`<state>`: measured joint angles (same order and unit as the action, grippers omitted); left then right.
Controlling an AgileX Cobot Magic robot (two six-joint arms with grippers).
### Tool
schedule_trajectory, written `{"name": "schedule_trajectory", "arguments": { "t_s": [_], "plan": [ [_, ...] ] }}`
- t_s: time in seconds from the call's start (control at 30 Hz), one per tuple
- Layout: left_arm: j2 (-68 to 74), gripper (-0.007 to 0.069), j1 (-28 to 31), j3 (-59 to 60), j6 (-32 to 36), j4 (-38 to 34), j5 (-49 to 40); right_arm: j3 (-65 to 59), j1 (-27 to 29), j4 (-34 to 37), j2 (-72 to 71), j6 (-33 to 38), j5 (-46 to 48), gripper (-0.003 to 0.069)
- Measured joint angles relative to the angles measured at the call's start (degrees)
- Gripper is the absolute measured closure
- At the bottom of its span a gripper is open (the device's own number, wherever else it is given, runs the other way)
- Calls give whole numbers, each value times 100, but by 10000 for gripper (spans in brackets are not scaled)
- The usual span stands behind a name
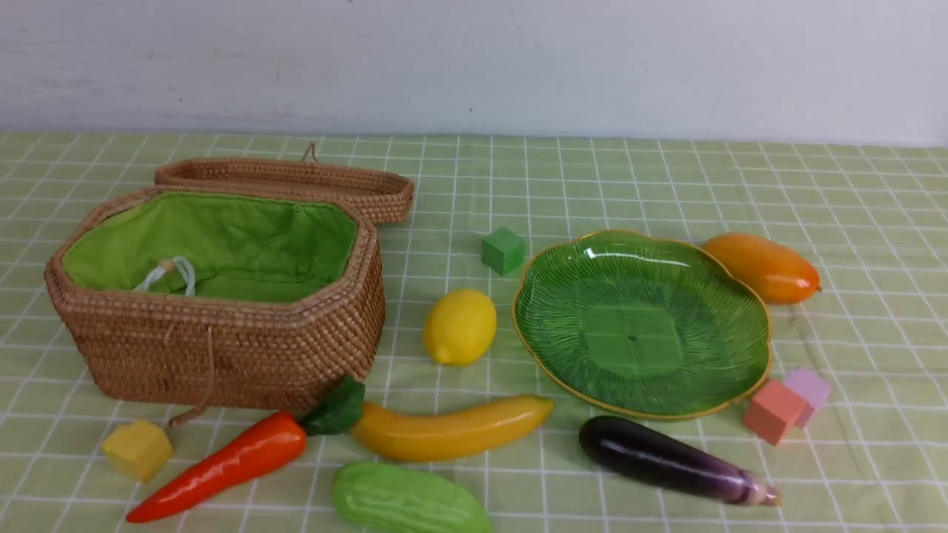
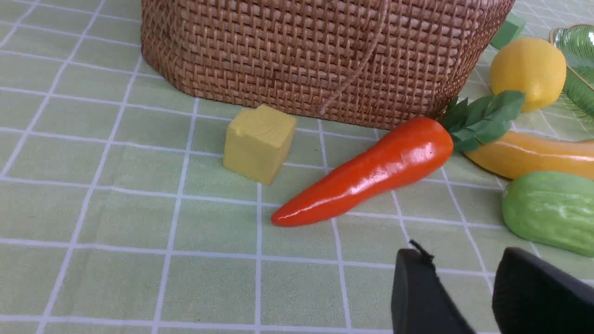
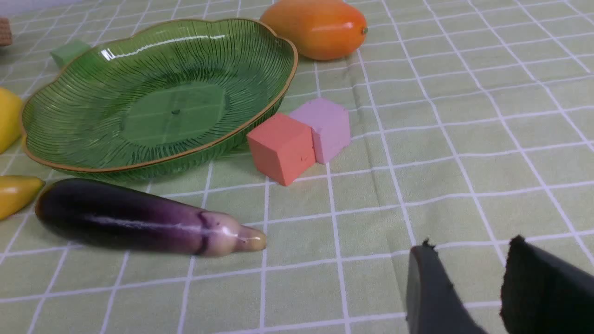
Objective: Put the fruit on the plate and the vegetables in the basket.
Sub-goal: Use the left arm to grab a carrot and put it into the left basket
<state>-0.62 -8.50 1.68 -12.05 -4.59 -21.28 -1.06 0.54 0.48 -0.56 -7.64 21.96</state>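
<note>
Front view: a green glass plate (image 1: pixel 637 333) sits empty on a checked cloth. The lemon (image 1: pixel 460 326) lies just left of the plate and the mango (image 1: pixel 763 267) just beside its far right rim. The banana (image 1: pixel 448 427) is near the plate's front left edge, and the eggplant (image 1: pixel 666 459) is just in front of the plate. The carrot (image 1: pixel 222 463) and gourd (image 1: pixel 407 503) lie farther left of the plate, towards me. The basket (image 1: pixel 222 348) stands well left of the plate with its lid thrown back and only green lining inside. I see neither gripper here.

Left wrist view: the left gripper (image 2: pixel 461 264) has its fingers parted with nothing between them, and it is short of the carrot. Most of the food pieces are glossy. I judge them light, stiff and slippery. I would take the carrot across its thick shoulder, just below the leaves.

Right wrist view: the right gripper (image 3: pixel 471 250) is also parted and empty, and the eggplant is close by. I would grip the eggplant across its middle, because the tapered end could squirt out. The plate is glass and probably fragile, so fruit should be set down softly.
</note>
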Motion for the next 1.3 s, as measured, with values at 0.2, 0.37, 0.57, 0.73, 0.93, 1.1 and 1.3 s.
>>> {"name": "schedule_trajectory", "arguments": {
  "t_s": [0.2, 0.37, 0.57, 0.73, 0.93, 1.1, 1.3],
  "plan": [
    [0, 386, 0, 0, 0, 0, 0, 0, 0, 0, 0, 0, 0, 419],
    [0, 386, 0, 0, 0, 0, 0, 0, 0, 0, 0, 0, 0, 419],
    [0, 386, 0, 0, 0, 0, 0, 0, 0, 0, 0, 0, 0, 419],
    [0, 386, 0, 0, 0, 0, 0, 0, 0, 0, 0, 0, 0, 419],
    [0, 386, 0, 0, 0, 0, 0, 0, 0, 0, 0, 0, 0, 419],
    [0, 386, 0, 0, 0, 0, 33, 0, 0, 0, 0, 0, 0, 419],
    [0, 386, 0, 0, -73, -74, 519, 0, 0, 0, 0, 0, 0, 419]
  ]
}}
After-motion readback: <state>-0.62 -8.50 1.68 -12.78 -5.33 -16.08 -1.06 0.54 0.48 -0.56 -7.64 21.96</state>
